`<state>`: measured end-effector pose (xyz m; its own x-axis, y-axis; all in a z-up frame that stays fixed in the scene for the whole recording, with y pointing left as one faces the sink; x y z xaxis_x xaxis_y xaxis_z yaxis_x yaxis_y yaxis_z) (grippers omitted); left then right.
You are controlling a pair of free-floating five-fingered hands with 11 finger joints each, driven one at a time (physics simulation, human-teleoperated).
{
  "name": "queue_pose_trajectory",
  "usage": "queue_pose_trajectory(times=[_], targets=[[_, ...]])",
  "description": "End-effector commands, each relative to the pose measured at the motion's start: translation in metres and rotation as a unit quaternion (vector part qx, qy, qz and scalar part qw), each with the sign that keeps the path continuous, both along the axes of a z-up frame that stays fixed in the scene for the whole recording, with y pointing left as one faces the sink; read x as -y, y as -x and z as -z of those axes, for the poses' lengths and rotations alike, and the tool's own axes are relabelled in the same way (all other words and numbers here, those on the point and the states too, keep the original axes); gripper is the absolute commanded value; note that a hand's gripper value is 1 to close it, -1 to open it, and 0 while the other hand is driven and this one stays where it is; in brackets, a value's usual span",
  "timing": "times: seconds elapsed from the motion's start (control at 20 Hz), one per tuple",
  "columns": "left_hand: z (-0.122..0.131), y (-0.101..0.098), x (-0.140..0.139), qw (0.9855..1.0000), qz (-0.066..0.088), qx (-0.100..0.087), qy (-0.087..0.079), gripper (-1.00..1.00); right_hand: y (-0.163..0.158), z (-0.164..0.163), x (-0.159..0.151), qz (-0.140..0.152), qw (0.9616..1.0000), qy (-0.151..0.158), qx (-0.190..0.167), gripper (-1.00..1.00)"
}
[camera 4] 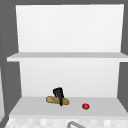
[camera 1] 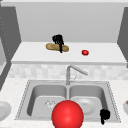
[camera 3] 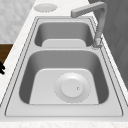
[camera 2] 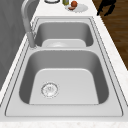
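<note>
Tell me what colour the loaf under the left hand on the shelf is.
The loaf is golden brown, clearest in the upper view, under the left hand.
</note>
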<state>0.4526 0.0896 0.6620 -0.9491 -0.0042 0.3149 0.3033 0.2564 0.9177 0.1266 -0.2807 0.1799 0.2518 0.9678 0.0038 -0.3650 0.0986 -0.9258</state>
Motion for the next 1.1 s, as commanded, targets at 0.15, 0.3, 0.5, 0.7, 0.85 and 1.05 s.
queue_pose_trajectory(times=[0.15,0.3,0.5,0.7,0.85,1.05], targets=[[0.038,-0.031,0.013,0.9987,-0.017,0.042,0.023,1.0,0.0,0.0,0.0,0.0,1.0,0.0,0.0,0.0],[0.05,-0.047,0.017,0.9986,-0.021,0.048,0.006,1.0,0.0,0.0,0.0,0.0,1.0,0.0,0.0,0.0],[0.067,-0.066,0.014,0.9989,-0.009,0.045,0.01,1.0,0.0,0.0,0.0,0.0,1.0,0.0,0.0,0.0],[0.073,-0.075,0.003,0.9983,0.042,0.03,0.028,1.0,0.0,0.0,0.0,0.0,1.0,0.0,0.0,0.0],[0.077,-0.077,-0.006,0.9944,0.093,0.026,0.043,1.0,0.0,0.0,0.0,0.0,1.0,0.0,0.0,0.0],[0.087,-0.064,-0.016,0.9895,0.114,0.031,0.083,1.0,0.0,0.0,0.0,0.0,1.0,0.0,0.0,0.0]])
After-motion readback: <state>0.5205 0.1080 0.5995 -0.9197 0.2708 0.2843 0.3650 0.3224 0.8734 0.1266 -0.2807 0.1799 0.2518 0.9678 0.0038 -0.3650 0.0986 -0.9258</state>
